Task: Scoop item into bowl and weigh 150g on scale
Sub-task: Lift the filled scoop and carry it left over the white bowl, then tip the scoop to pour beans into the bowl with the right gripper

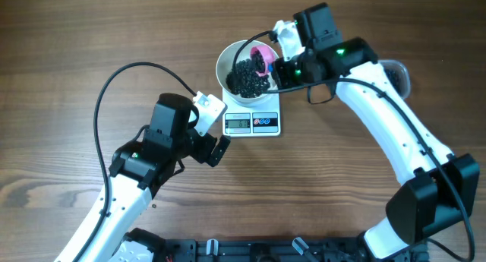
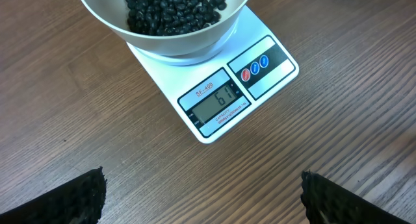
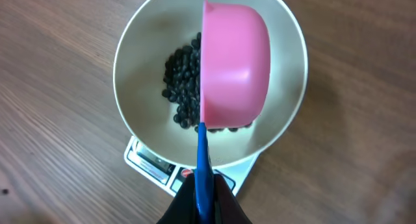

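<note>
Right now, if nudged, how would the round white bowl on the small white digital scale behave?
The round white bowl would probably slide on the smooth small white digital scale, not tip. Its tiny round black beans likely weigh it down.

Setting. A brown wooden table top [image 1: 61, 49], its grain dark and streaky, lies under me and fills all three views to their edges. The grain runs left to right in the overhead view and slantwise in both of my wrist views. Light is soft and even, and shadows are soft-edged. A long black rail [image 1: 228, 250] borders my near edge.
</note>
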Tool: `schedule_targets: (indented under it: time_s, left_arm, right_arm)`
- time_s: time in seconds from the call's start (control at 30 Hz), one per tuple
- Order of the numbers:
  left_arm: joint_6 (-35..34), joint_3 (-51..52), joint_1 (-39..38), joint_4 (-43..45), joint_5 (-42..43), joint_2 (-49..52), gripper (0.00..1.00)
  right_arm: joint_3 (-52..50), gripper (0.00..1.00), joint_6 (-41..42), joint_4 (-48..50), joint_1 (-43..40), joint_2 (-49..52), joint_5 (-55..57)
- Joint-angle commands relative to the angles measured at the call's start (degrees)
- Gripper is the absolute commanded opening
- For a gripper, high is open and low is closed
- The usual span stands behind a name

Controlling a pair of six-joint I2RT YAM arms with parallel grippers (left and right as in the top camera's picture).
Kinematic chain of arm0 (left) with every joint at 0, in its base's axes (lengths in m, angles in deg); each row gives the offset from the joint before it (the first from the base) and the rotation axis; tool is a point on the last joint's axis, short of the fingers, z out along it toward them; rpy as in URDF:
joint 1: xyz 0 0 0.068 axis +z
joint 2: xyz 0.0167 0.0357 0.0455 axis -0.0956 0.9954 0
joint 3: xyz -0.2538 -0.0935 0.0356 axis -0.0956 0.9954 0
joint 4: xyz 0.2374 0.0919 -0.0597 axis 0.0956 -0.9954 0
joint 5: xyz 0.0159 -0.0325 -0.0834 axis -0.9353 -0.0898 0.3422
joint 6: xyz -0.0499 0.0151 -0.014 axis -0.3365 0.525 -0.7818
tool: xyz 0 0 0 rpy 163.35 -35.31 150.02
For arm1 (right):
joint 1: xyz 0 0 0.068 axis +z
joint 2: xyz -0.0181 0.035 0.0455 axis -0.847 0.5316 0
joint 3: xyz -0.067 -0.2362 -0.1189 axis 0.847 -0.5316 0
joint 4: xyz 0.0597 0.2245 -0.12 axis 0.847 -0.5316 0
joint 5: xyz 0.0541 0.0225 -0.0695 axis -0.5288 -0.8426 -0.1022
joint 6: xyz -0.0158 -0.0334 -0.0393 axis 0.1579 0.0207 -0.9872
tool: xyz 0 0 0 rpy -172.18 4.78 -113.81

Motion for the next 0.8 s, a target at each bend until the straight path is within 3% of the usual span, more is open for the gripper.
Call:
schedule_targets:
  time_s: [0.0,0.57,0.77]
  left_arm:
    - [0.5,0.2,0.2,0.0,0.3,0.2,1.0]
    - [0.5,0.2,0.2,0.0,0.3,0.2,1.0]
    - [0.5,0.2,0.2,0.0,0.3,0.2,1.0]
  right_arm:
    - [0.2,0.04,-2.4,0.1,0.9,0.2,6.3]
    - [0.2,0.04,-8.7,2.9,10.2,0.3,26.1]
    - [0.2,0.04,-9.3,3.5,10.4,0.3,27.5]
